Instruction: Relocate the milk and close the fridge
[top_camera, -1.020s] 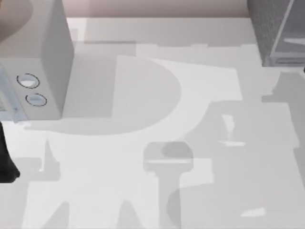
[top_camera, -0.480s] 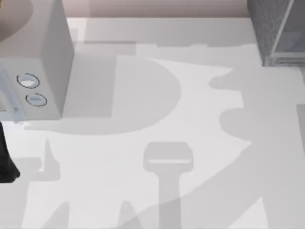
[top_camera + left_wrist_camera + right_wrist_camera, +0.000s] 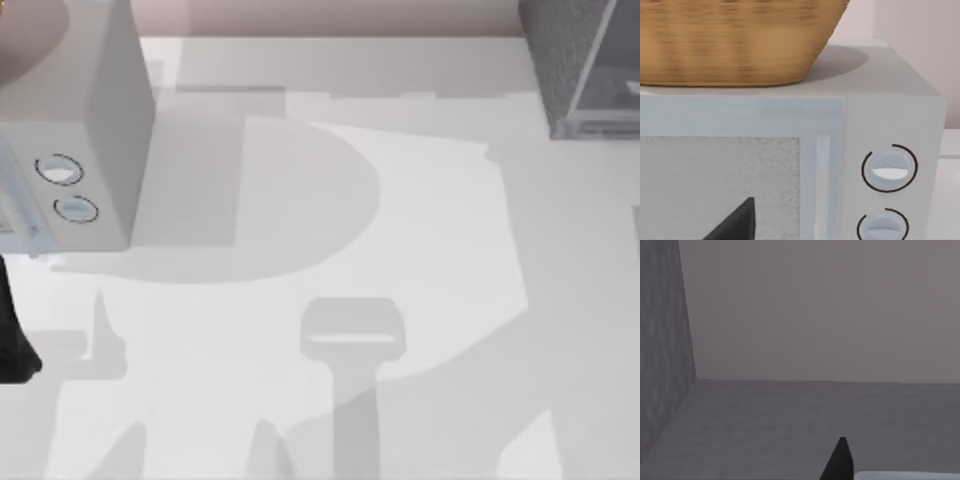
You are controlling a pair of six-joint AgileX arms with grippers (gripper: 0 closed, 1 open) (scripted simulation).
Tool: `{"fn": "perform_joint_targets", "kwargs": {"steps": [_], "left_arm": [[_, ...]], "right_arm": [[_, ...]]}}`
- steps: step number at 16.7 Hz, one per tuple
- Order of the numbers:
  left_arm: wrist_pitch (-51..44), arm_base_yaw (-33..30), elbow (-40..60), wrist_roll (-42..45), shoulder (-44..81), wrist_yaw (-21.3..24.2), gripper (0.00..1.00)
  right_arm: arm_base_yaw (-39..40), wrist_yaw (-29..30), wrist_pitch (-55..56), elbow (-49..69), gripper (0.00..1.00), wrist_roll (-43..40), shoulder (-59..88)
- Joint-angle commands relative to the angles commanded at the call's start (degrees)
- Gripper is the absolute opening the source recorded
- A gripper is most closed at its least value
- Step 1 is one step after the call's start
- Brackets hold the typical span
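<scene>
The fridge (image 3: 560, 55) stands at the table's far right corner, dark grey and speckled, with a lighter grey panel (image 3: 592, 62) along its side. The milk is out of view. In the right wrist view, a dark fingertip (image 3: 840, 460) of my right gripper points into a dim grey space, with a speckled fridge wall (image 3: 662, 340) beside it. A pale strip (image 3: 905, 475) lies at that picture's edge; I cannot tell what it is. My left arm (image 3: 12, 340) sits at the table's left edge. One of its fingertips (image 3: 737, 220) hangs before the microwave's window.
A light grey microwave (image 3: 90, 120) with two round dials (image 3: 60, 170) stands at the far left. A wicker basket (image 3: 735, 40) rests on top of it. Arm shadows lie across the white table (image 3: 330, 230).
The broad shadows on the table's right half have shifted and changed shape, as from the right arm moving. The left arm, microwave and fridge stay put.
</scene>
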Motion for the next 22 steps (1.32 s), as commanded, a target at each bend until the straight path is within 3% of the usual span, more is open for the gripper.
{"fn": "perform_joint_targets", "kwargs": {"steps": [8,21,22], "left_arm": [[0.0,0.0,0.0,0.0,0.0,0.0,1.0],[0.0,0.0,0.0,0.0,0.0,0.0,1.0],[0.0,0.0,0.0,0.0,0.0,0.0,1.0]], "right_arm": [[0.0,0.0,0.0,0.0,0.0,0.0,0.0],[0.0,0.0,0.0,0.0,0.98,0.0,0.0],[0.0,0.0,0.0,0.0,1.0,0.0,0.0]]}}
